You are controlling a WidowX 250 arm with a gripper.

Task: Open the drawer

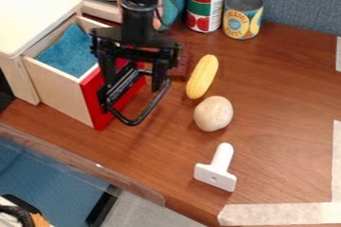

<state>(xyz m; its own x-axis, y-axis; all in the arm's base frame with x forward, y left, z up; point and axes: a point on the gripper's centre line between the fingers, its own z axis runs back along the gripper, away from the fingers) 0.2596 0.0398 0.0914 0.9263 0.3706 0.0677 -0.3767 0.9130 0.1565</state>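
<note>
Drawer: wooden box [63, 94] with a red front, standing out of the cabinet [33, 9], so open; beside the far left part of the bench [279, 86]'s near edge.
Cabinet: pale wood, flat white top, at the left end of the bench.
Cloth: blue, rough-surfaced [70, 52], lying inside the drawer.
Handle: black loop [138, 121] on the red front, standing out over the bench.
Claw: black [134, 85], hanging from the arm at the drawer's front; its two fingers apart, with part of the handle seen between them; whether they touch it, cannot tell.
Arm: black [138, 2], coming in from the top edge of the view.
Cans: two, upright near the bench's far edge; one red and green [205, 4], the other yellow and blue [242, 17], just beside it on the right.
Corn: yellow cob [202, 76], lying right of the claw, on the near side of the cans.
Ball: pale, roundish [213, 113], near the lower end of the corn.
Tool: white, T-shaped [216, 169], lying between the ball and the bench's near edge.
Tape: pale strips [286, 213] at the bench's near right corner and along its right side.
</note>
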